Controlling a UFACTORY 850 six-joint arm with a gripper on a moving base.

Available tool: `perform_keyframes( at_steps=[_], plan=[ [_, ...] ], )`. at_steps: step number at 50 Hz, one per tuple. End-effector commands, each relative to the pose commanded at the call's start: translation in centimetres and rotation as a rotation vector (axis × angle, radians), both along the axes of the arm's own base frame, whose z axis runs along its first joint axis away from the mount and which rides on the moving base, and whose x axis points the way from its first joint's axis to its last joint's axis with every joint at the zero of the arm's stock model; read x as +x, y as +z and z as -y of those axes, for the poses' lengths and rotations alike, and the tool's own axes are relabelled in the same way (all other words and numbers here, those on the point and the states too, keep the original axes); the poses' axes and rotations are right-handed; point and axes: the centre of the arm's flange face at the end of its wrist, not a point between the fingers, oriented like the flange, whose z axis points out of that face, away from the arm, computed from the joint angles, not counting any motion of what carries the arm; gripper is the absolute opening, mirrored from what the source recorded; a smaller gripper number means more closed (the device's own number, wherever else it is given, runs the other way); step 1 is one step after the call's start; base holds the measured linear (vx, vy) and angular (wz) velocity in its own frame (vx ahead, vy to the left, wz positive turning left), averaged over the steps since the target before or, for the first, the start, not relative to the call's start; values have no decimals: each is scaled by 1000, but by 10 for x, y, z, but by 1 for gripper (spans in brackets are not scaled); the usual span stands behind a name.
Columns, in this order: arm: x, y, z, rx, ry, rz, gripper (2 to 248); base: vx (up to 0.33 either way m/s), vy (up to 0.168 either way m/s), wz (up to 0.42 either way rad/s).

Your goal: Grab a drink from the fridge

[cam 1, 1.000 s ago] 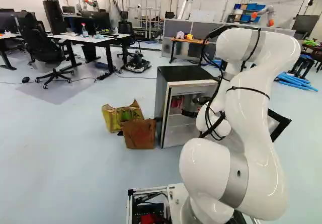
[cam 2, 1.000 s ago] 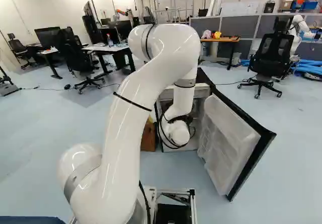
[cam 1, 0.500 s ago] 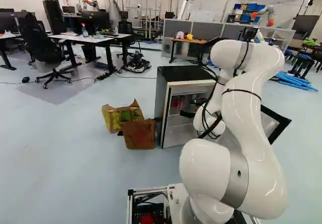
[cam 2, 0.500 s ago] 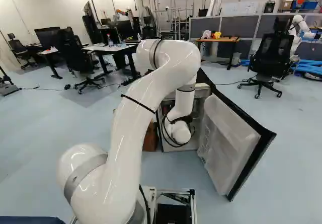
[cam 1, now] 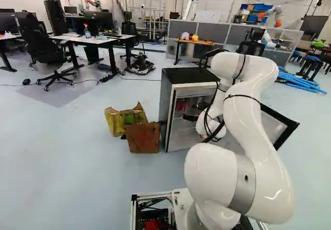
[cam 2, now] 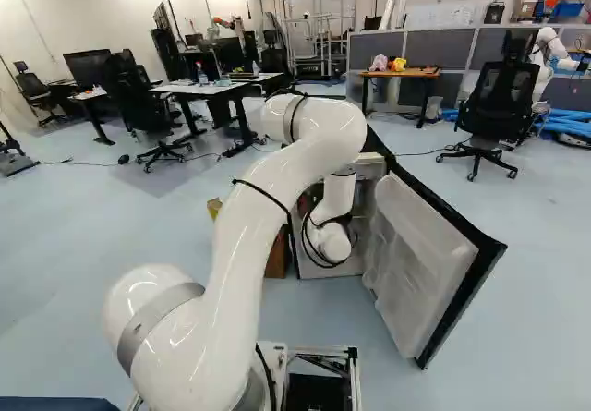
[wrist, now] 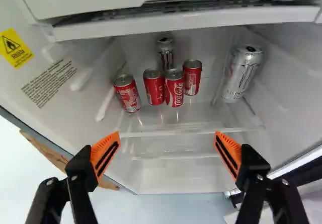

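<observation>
In the left base view the gripper [cam 1: 190, 117] reaches into the front of the fridge [cam 1: 170, 106], whose door [cam 2: 425, 254] stands wide open. The wrist view shows the gripper [wrist: 167, 153] open, nothing between its orange pads. Ahead of it, on the glass shelf [wrist: 176, 114], stand several cans: a red can [wrist: 128, 94] apart on one side, two red cans [wrist: 154, 88] [wrist: 174, 89] side by side, another red can [wrist: 192, 78] just behind them, a dark can [wrist: 165, 53] at the back, and a tall silver can [wrist: 242, 73] by the opposite wall.
A white compartment [wrist: 181, 20] hangs above the cans. Beside the fridge stand a yellow box [cam 1: 125, 118] and a brown box [cam 1: 143, 137]. Desks, office chairs [cam 2: 499, 102] and another robot [cam 2: 552, 49] are farther back.
My arm has shifted and lowered, its upper bend moving left in the left base view and right in the right base view. The gripper remains at the fridge opening. The base has not moved.
</observation>
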Motion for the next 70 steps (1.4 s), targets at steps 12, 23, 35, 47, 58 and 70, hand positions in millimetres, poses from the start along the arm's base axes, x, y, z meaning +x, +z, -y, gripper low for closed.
perform_keyframes(
  at_steps=[12, 23, 35, 47, 58, 70],
  plan=[
    [18, -21, 2, -8, 13, 14, 247, 0, 0, 0],
    [35, -29, 3, -19, 25, 35, 247, 0, 0, 0],
    [53, -34, 4, -32, 38, 61, 247, 0, 0, 0],
    [71, -39, 6, -45, 49, 88, 247, 0, 0, 0],
    [88, -43, 7, -58, 60, 114, 247, 0, 0, 0],
    [104, -48, 9, -71, 68, 140, 247, 0, 0, 0]
  ],
)
